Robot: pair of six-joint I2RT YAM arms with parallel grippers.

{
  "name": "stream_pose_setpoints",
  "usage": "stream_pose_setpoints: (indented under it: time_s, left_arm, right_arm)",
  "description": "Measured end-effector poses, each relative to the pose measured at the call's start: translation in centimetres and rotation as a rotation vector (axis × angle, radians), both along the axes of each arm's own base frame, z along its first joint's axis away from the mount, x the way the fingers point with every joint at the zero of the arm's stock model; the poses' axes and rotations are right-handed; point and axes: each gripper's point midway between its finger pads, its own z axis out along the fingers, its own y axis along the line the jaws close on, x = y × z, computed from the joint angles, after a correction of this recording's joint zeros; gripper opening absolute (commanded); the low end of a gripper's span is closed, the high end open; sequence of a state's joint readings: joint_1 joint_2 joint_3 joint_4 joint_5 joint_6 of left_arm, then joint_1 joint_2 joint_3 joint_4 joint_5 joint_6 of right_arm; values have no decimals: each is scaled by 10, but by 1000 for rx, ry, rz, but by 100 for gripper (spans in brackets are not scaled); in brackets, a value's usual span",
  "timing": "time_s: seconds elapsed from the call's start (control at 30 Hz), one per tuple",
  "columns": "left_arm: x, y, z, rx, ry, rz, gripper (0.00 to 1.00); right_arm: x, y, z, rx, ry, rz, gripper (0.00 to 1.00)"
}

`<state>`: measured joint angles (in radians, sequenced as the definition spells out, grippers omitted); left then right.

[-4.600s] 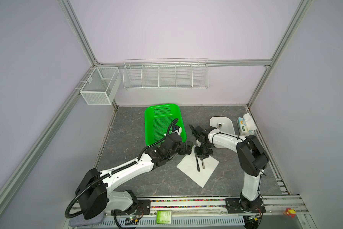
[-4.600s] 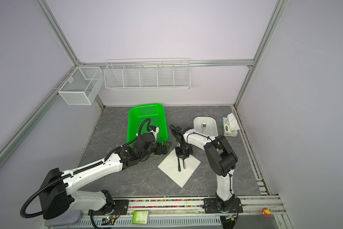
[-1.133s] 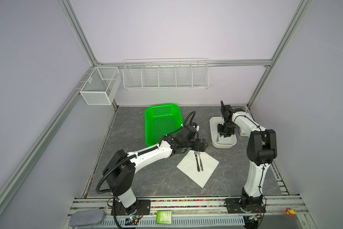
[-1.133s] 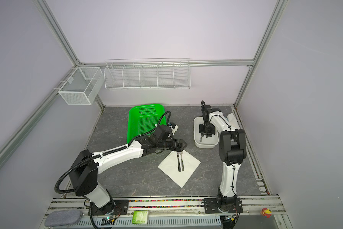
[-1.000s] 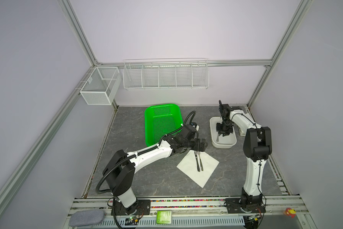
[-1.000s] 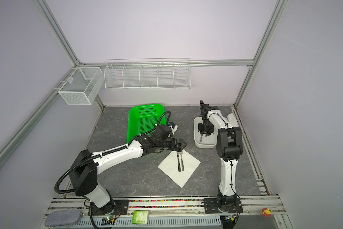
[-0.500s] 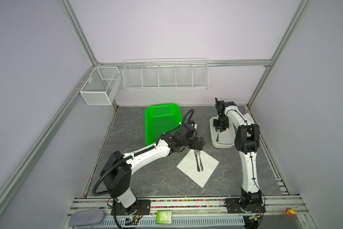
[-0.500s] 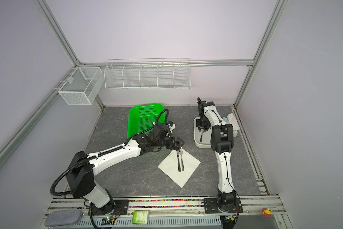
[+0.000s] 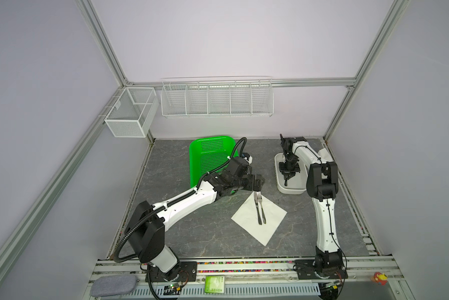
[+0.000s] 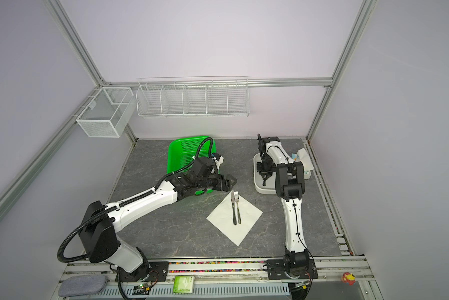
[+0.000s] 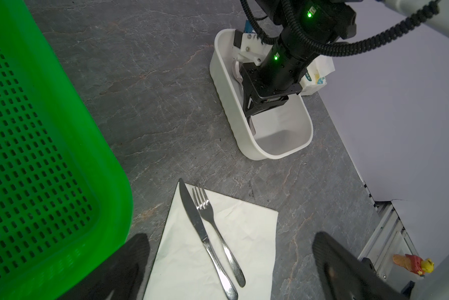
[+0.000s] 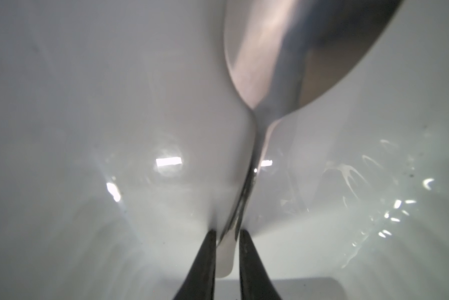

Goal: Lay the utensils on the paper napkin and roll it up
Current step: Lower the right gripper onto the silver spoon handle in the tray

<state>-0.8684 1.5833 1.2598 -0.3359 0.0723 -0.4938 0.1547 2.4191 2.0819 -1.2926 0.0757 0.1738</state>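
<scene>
The white paper napkin (image 9: 246,218) (image 10: 223,218) lies as a diamond on the grey table. A knife (image 9: 257,207) (image 11: 197,223) and a fork (image 9: 262,211) (image 11: 213,220) lie side by side on it. My left gripper (image 9: 258,185) (image 11: 228,262) hovers open over the napkin's far corner, holding nothing. My right gripper (image 9: 286,181) (image 12: 227,232) points down into the white tub (image 9: 291,191). Its fingers stand on both sides of the spoon (image 12: 283,52) handle; the spoon's bowl rests against the tub's wall.
A green perforated basket (image 9: 210,155) stands behind my left arm. A blue-and-white tissue pack (image 10: 302,161) sits by the right wall to the right of the tub. Wire baskets (image 9: 216,100) hang on the back and left walls.
My right gripper left the napkin for the tub several seconds ago; in the last second its jaws have narrowed around the spoon handle. My left gripper has shifted slightly and stays open.
</scene>
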Motion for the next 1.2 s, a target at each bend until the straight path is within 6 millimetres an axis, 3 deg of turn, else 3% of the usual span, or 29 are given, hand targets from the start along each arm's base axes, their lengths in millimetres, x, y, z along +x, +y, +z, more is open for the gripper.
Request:
stream_pose_setpoints:
  time_s: [0.1, 0.33, 0.7, 0.97, 1.2]
  left_arm:
    - [2, 3, 0, 3, 1, 6, 99]
    - [3, 7, -3, 23, 11, 9, 99]
    - [5, 8, 5, 25, 0, 8, 99]
    - [8, 10, 10, 28, -2, 11, 99]
    - [11, 11, 17, 22, -13, 14, 99]
  right_arm:
    - [-8, -5, 0, -10, 18, 38, 16]
    - [-5, -27, 3, -76, 16, 83, 19]
    - [32, -33, 6, -25, -72, 60, 25]
    - [24, -30, 2, -9, -35, 62, 24]
    - [3, -32, -2, -13, 35, 62, 18]
